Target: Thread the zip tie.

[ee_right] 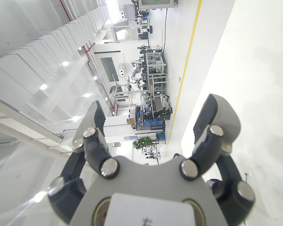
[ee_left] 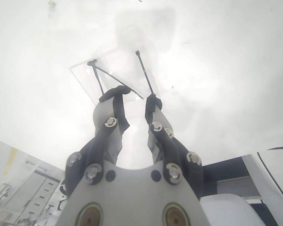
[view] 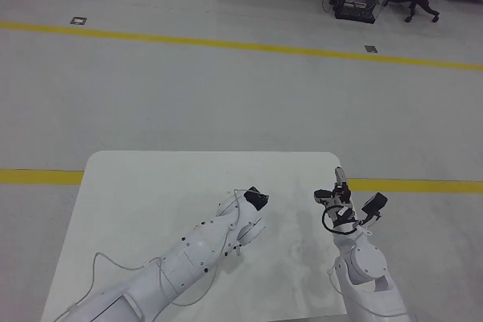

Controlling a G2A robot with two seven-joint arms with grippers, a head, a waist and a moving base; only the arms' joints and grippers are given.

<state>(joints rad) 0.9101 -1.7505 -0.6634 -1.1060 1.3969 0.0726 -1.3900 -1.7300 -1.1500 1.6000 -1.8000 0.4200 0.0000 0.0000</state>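
Spread apart, the left gripper (ee_left: pixel 134 97) points down at the white table (view: pixel 145 209) with nothing clamped between its dark-padded fingers (ee_left: pixel 119 99). Just beyond the fingertips lies a clear sheet (ee_left: pixel 85 78) flat on the table, carrying two black ties. The folded zip tie (ee_left: pixel 97 71) has its head at the sheet's far corner, and two strands run back from it in a narrow V, one passing behind a fingertip, the other ending in view in the gap between the fingertips. The straight zip tie (ee_left: pixel 143 71) lies beside it, its near end hidden behind the other fingertip; whether either tip touches a tie cannot be told. From above, the left gripper (view: pixel 255 198) sits over the table's middle. Well apart, the right gripper (ee_right: pixel 153 106) is raised near the table's right edge (view: pixel 332 190), its fingers wide open and holding nothing.
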